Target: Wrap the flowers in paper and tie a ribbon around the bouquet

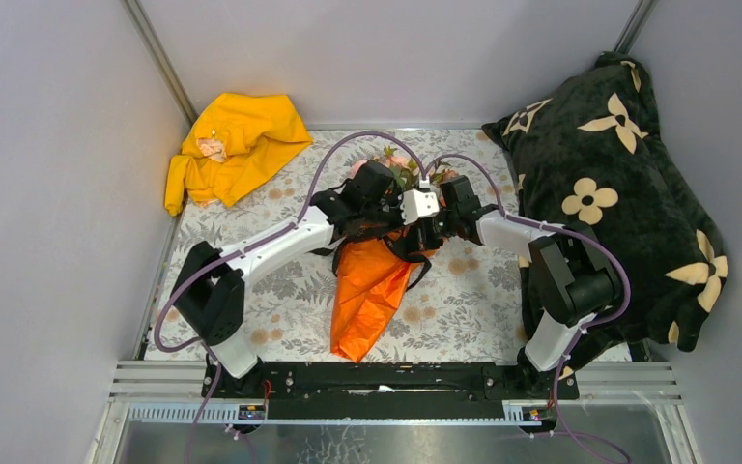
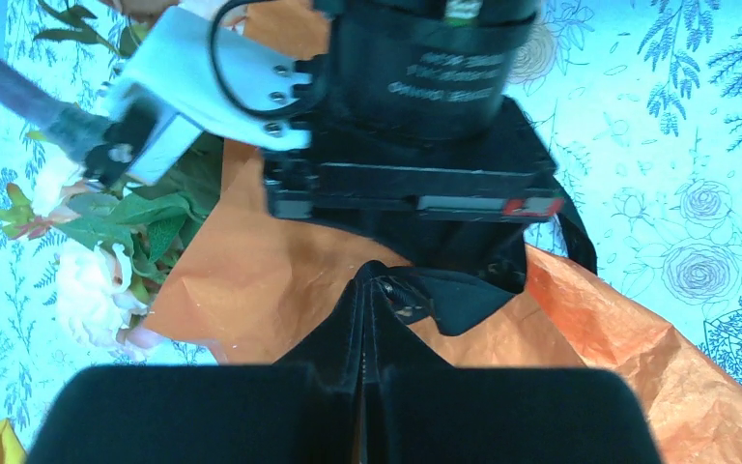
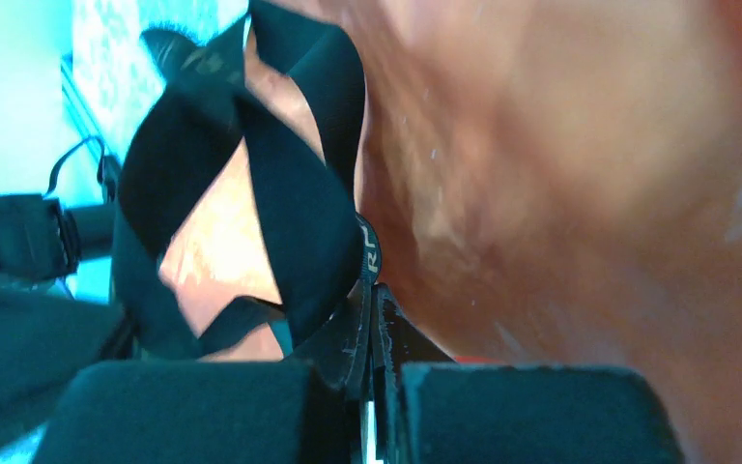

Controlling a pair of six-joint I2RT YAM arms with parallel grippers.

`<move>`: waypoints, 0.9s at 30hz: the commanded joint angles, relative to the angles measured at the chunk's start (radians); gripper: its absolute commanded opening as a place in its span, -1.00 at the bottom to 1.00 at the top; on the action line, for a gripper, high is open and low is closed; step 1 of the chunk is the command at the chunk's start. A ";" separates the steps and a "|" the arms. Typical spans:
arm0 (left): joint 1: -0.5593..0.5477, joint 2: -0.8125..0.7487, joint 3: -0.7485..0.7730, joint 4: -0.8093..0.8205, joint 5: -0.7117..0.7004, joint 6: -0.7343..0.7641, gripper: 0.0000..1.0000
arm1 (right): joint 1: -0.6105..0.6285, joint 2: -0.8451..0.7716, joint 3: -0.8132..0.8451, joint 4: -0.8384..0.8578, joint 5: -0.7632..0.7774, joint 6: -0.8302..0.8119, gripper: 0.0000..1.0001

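Bouquet (image 1: 367, 285) centred, yellow cloth (image 1: 237, 145) back-left, black pillow (image 1: 618, 164) along right

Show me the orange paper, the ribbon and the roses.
orange paper (image 1: 365, 290): top external view, on the cone's creased middle.
ribbon (image 3: 299, 217): right wrist view, on the wide black band.
roses (image 2: 92, 295): left wrist view, on a pale bloom.

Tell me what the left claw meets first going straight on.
Past the ribbon at its tips, the left claw likely meets the right arm's black wrist; depth unclear.
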 commanded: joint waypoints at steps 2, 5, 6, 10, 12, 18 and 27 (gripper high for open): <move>0.032 0.039 -0.011 0.067 -0.015 -0.054 -1.00 | 0.009 -0.019 -0.008 -0.083 -0.102 -0.085 -0.91; 0.046 0.077 -0.016 0.098 -0.019 -0.070 -1.00 | 0.009 -0.019 0.008 -0.097 -0.088 -0.079 -0.73; 0.048 0.090 -0.015 0.110 -0.022 -0.079 -1.00 | 0.008 -0.014 0.019 -0.106 -0.082 -0.075 -0.68; 0.068 0.140 -0.019 0.168 -0.043 -0.111 -1.00 | -0.001 -0.006 0.062 -0.167 -0.010 -0.054 -0.50; 0.084 0.162 -0.020 0.186 -0.043 -0.123 -1.00 | -0.015 -0.011 0.070 -0.188 0.013 -0.040 -0.42; 0.117 0.222 -0.045 0.220 -0.039 -0.135 -1.00 | -0.044 -0.043 0.085 -0.272 0.120 -0.004 -0.27; 0.144 0.259 -0.079 0.237 0.023 -0.186 -1.00 | -0.073 -0.162 0.076 -0.311 0.309 0.051 -0.37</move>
